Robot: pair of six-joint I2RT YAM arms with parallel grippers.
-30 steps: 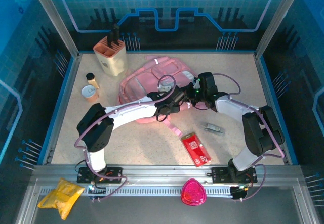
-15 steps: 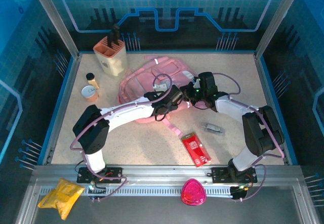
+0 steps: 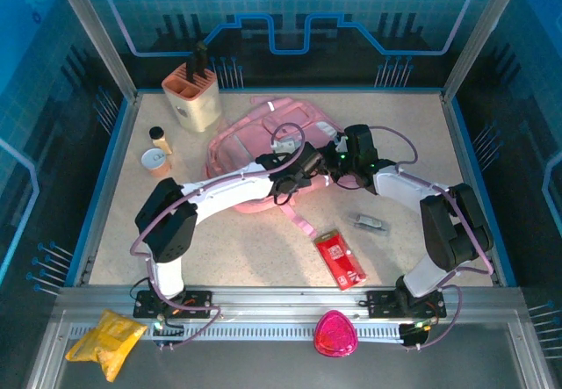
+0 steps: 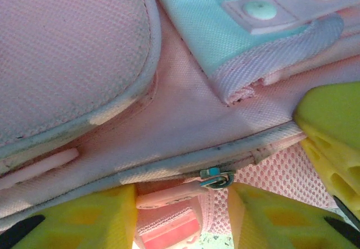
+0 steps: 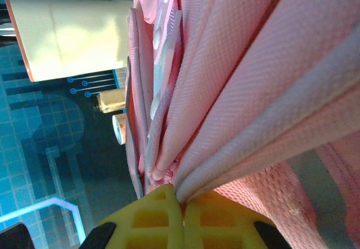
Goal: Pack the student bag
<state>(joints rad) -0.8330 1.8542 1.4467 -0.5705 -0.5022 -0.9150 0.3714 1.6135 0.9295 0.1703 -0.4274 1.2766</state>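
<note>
On the metal rail at the near edge lie a yellow pouch (image 3: 105, 341) and a pink rounded thing (image 3: 335, 334). A little farther, on the right side of the speckled table (image 3: 246, 257), lie a red packet (image 3: 340, 259) and a small grey object (image 3: 370, 223), apart from each other.

Behind them, about the middle of the table, lies the student bag (image 3: 241, 143). It is of soft pink woven fabric with pale piped seams. It has a mint-coloured panel (image 4: 225, 13) closed by a tab with two snaps, pink mesh near the zipper, and a pink strap (image 3: 301, 222) that trails toward the near edge.

Both arms reach to the bag's near right part. The left gripper (image 4: 183, 198) is right above the fabric. Its yellow jaws stand apart, moderately wide, and between them are a metal zipper pull (image 4: 216, 179) and its pink tab. I cannot tell if a jaw touches the tab. The right gripper (image 5: 181, 195) is just beside it, closed tight on a fold of the bag, and the fabric fans out from its jaws in pleats.

To the left of the bag stand a round tin (image 3: 157, 160) and a small brown bottle (image 3: 159, 137). Farther, toward the far left corner, a beige holder (image 3: 193, 95) stands near the bag.

Compared with one second ago, the left wrist is slightly farther in over the bag. The right arm and the bag look the same.
</note>
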